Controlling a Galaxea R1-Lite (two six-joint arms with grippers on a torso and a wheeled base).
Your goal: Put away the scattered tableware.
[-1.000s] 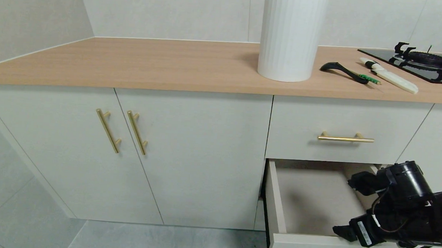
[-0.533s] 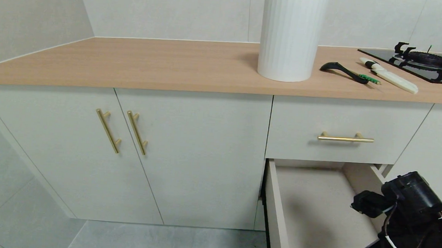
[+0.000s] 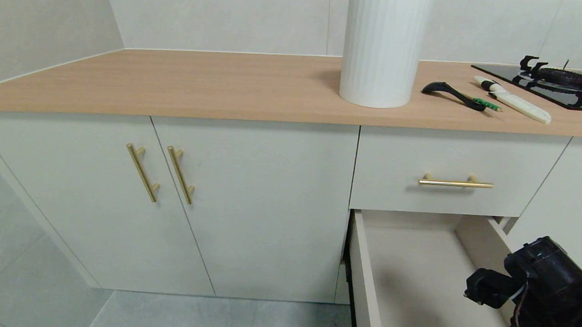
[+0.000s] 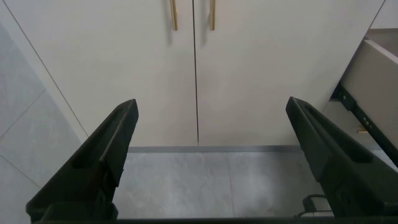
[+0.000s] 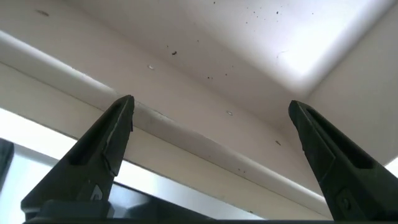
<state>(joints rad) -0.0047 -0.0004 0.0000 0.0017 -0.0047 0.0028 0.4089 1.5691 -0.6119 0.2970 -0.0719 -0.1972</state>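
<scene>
Since one second ago the middle drawer [image 3: 415, 272] has slid farther out, and the right arm [image 3: 546, 285] has sunk toward the frame's lower right corner.

Head view: a wooden countertop [image 3: 200, 84] meets a tiled wall [image 3: 219, 12]. It carries one ribbed white cylinder [image 3: 381, 47], one black utensil [image 3: 454, 95] and one white knife [image 3: 514, 102]. The two pieces of tableware lie just beside each other, between the cylinder and one gas hob [image 3: 564, 81]. Below are two cabinet doors [image 3: 268, 207], each with an upright brass handle [image 3: 142, 172]. There are three drawers: the upper and bottom drawers are shut, and the middle one is pulled out.

Left wrist view: the left gripper [image 4: 211, 109] has its fingers spread wide and holds nothing. It hangs over grey floor tiles [image 4: 205, 180] and faces the two doors.

Right wrist view: the right gripper [image 5: 211, 106] is likewise spread wide and clasps nothing, with pale drawer panels behind it. Whether it touches them cannot be told.
</scene>
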